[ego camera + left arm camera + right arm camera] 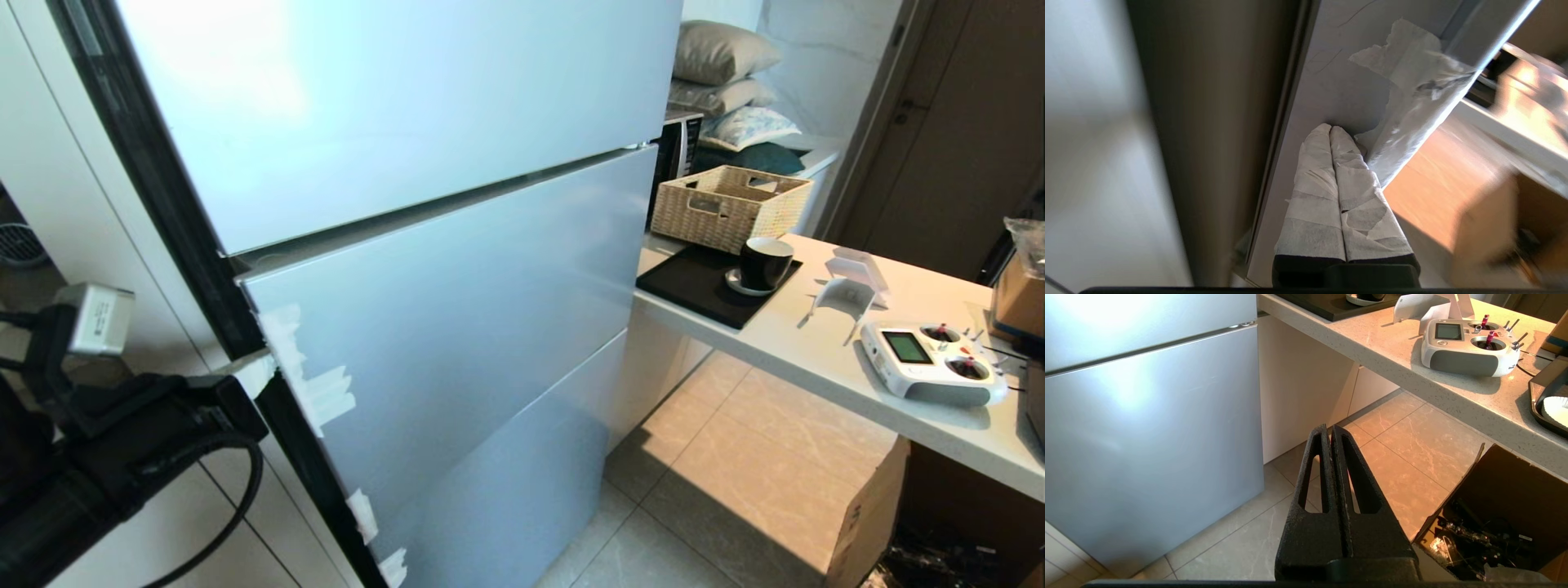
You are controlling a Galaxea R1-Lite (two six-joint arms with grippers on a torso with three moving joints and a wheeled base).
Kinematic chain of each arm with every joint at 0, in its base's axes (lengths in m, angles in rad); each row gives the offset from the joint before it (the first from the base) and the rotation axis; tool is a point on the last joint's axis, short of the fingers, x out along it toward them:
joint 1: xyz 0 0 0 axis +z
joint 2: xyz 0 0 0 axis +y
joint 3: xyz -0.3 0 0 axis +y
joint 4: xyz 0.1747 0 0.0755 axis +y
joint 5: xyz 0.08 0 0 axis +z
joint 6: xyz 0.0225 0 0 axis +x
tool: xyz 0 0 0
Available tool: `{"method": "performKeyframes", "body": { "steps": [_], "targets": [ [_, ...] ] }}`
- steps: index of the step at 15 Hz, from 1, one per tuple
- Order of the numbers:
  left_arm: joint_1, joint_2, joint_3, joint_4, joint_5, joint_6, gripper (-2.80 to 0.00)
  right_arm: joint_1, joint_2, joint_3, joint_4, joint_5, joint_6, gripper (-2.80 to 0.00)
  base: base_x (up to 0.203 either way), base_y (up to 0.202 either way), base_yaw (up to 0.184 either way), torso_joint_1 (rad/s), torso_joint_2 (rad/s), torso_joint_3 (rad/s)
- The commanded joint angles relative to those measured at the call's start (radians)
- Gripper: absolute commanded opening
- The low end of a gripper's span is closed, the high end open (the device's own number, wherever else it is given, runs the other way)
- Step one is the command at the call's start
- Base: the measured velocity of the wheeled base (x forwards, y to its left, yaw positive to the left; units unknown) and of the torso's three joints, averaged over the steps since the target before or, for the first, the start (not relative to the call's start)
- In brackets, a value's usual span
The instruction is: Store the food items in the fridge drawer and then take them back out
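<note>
Neither the food items nor the fridge drawer can be seen — the pale-blue fridge door (pixel 457 327) is shut over them. Your left gripper (pixel 1331 130), its taped fingers (pixel 1310 196) pressed together, sits against the door's side edge beside the white tape (pixel 1412 69), probably so it can pry there. Your right gripper (pixel 1329 428), shut and empty, hangs parked over the floor by the desk (pixel 1412 379).

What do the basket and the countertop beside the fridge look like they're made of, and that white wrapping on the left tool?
The basket looks woven, wicker or rattan, pale and matte: its plaited strands show. The countertop seems speckled stone or composite, smooth with a slight sheen. The left tool, shut against the fridge door's edge, wears what looks like white cloth or paper tape, fibrous and layered.
</note>
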Motion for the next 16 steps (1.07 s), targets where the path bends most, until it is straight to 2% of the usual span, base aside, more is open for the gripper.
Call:
{"method": "performKeyframes", "body": {
  "steps": [1, 4, 5, 8, 10, 12, 14, 16],
  "targets": [
    [-0.027, -0.021, 0.011, -0.012, -0.002, -0.002, -2.80, 0.000, 0.002, 0.000, 0.000, 0.000, -0.001, -2.80, 0.000, 0.000, 0.000, 0.000, 0.00, 0.000],
    [-0.041, -0.058, 0.037, -0.011, -0.010, -0.002, -2.80, 0.000, 0.002, 0.000, 0.000, 0.000, -0.001, -2.80, 0.000, 0.000, 0.000, 0.000, 0.00, 0.000],
    [-0.070, -0.089, 0.052, -0.011, -0.025, -0.002, -2.80, 0.000, 0.002, 0.000, 0.000, 0.000, -0.001, -2.80, 0.000, 0.000, 0.000, 0.000, 0.00, 0.000],
    [-0.219, -0.136, 0.103, -0.010, -0.072, -0.005, -2.80, 0.000, 0.002, 0.000, 0.000, 0.000, -0.001, -2.80, 0.000, 0.000, 0.000, 0.000, 0.00, 0.000],
    [-0.323, -0.215, 0.138, -0.008, -0.102, -0.033, -2.80, 0.000, 0.002, 0.000, 0.000, 0.000, -0.001, -2.80, 0.000, 0.000, 0.000, 0.000, 0.00, 0.000],
    [-0.374, -0.348, 0.178, 0.014, -0.169, -0.070, -2.80, 0.000, 0.002, 0.000, 0.000, 0.000, -0.001, -2.80, 0.000, 0.000, 0.000, 0.000, 0.00, 0.000],
    [-0.390, -0.462, 0.205, 0.109, -0.225, -0.086, -2.80, 0.000, 0.002, 0.000, 0.000, 0.000, -0.001, -2.80, 0.000, 0.000, 0.000, 0.000, 0.00, 0.000],
    [-0.395, -0.614, 0.199, 0.284, -0.240, -0.092, -2.80, 0.000, 0.002, 0.000, 0.000, 0.000, -0.001, -2.80, 0.000, 0.000, 0.000, 0.000, 0.00, 0.000]
  ]
}}
